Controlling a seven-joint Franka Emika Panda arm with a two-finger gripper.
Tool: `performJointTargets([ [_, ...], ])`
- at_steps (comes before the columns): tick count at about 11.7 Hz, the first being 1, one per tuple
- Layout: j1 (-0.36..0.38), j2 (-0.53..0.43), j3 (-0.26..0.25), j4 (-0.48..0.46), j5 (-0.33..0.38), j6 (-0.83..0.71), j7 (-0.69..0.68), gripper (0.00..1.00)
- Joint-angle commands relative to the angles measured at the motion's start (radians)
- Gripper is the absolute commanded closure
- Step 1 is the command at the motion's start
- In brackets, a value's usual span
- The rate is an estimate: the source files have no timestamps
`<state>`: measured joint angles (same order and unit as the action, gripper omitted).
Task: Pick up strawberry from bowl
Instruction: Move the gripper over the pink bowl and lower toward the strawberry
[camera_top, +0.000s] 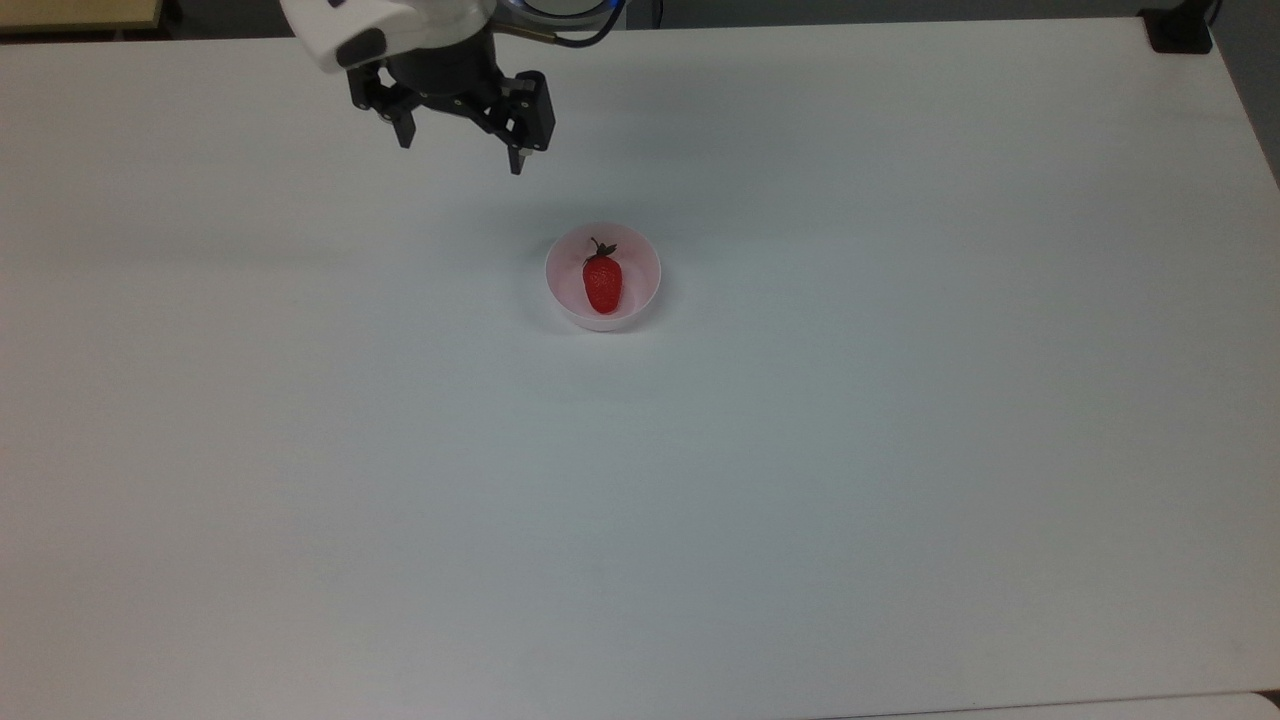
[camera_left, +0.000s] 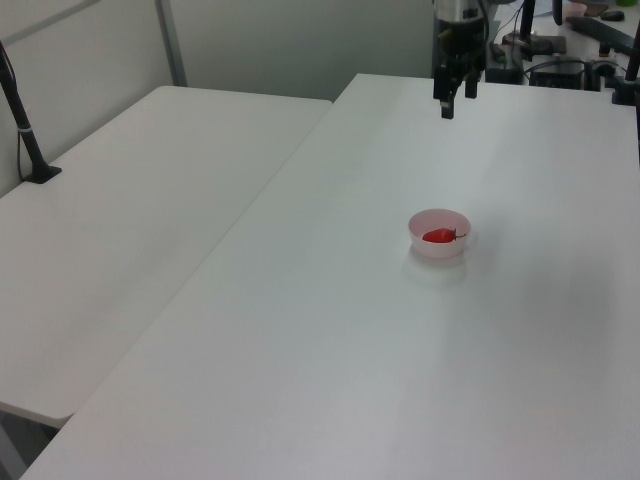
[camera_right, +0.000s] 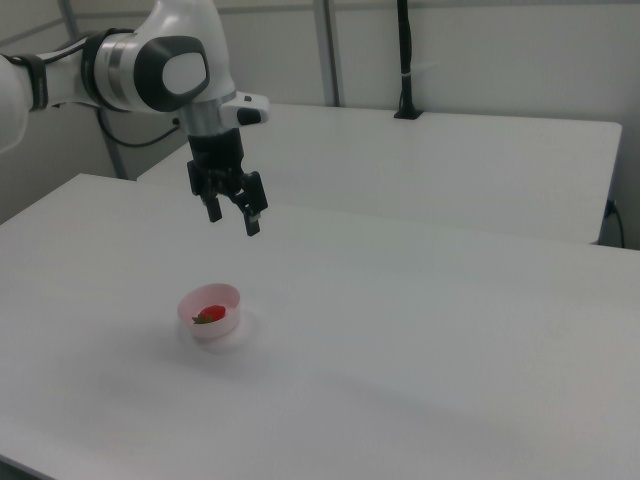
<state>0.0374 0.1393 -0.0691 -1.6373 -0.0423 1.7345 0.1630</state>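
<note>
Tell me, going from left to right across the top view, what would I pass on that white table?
The black two-fingered pincer, open and held above the table, then the small round pale pink plastic bowl with the bright red strawberry lying inside it, then the black clamp block at the table's far right corner.

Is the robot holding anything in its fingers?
No, nothing. The gripper is open and empty, up above the table. The strawberry lies in the bowl.
</note>
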Motion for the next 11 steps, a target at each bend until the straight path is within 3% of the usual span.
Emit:
performJointTargets([
  [1, 0.067, 0.052, -0.001, -0.012, -0.008, -0.026, -0.043, 0.0],
  [7, 0.139, 0.169, -0.001, -0.015, -0.04, 0.016, -0.057, 0.03],
  [11, 0.19, 0.204, -0.001, -0.093, -0.059, 0.128, -0.049, 0.1],
])
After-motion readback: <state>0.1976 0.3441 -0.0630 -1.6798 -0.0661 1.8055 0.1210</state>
